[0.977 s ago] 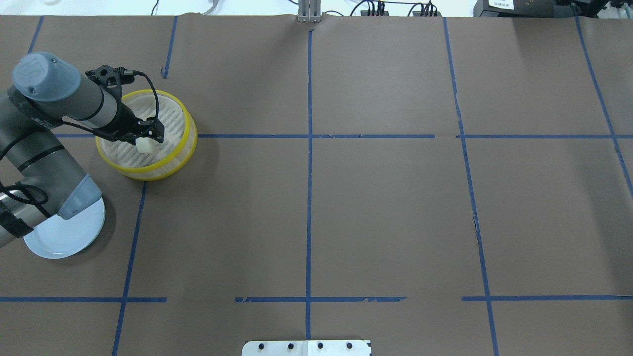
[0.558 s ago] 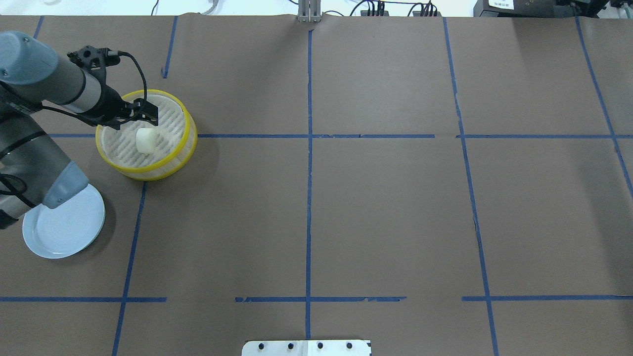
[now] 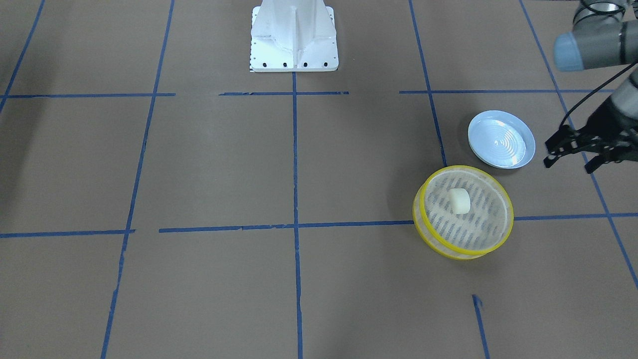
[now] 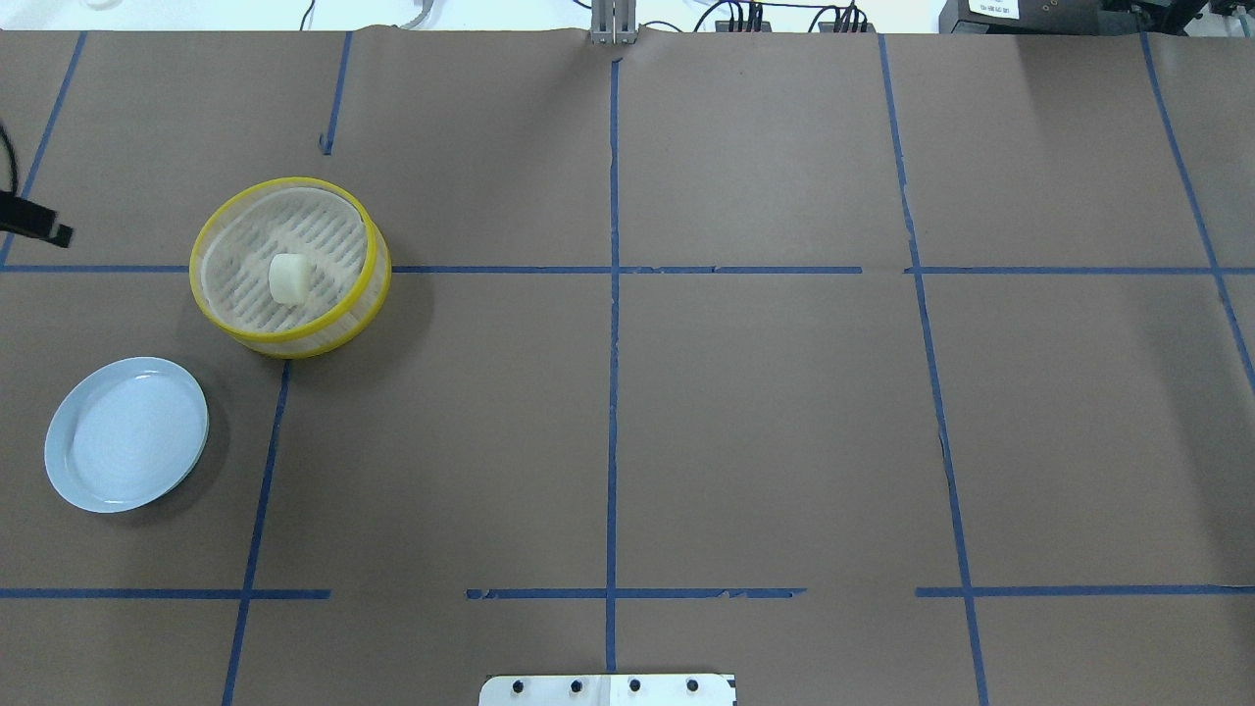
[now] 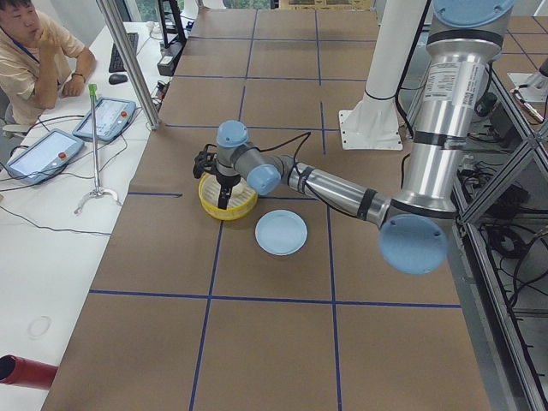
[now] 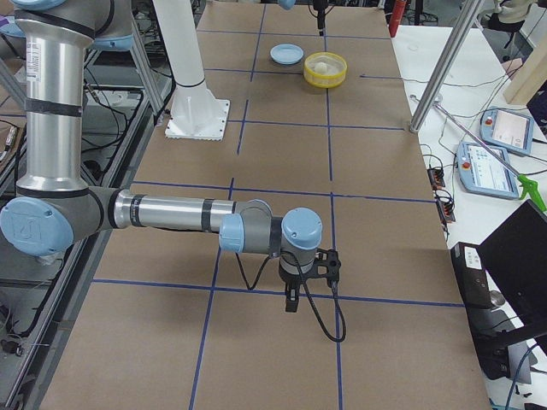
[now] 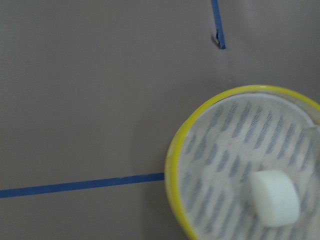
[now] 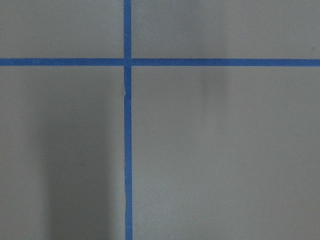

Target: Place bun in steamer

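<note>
The cream-white bun [image 4: 290,277] lies alone on the slotted floor of the yellow-rimmed steamer [image 4: 294,345], a little off its middle. It also shows in the front view [image 3: 459,201] and in the left wrist view [image 7: 275,197]. Nothing touches it. My left gripper [image 3: 569,164] is open and empty. It hangs above the table, off to the side of the steamer [image 3: 417,209], past the plate. Only its tip [image 4: 37,224] shows at the overhead view's left edge. My right gripper [image 6: 295,290] is far away at the table's other end. It is open.
An empty pale blue plate [image 4: 127,434] sits near the steamer, toward the robot's side, and also shows in the front view [image 3: 501,139]. The white robot base [image 3: 294,35] stands mid-table. Blue tape lines cross the brown table cover. An operator sits beyond the far edge.
My left gripper has let go of the bun, risen from the steamer and drawn back to the left, almost out of the overhead view. The bun stays in the steamer.
</note>
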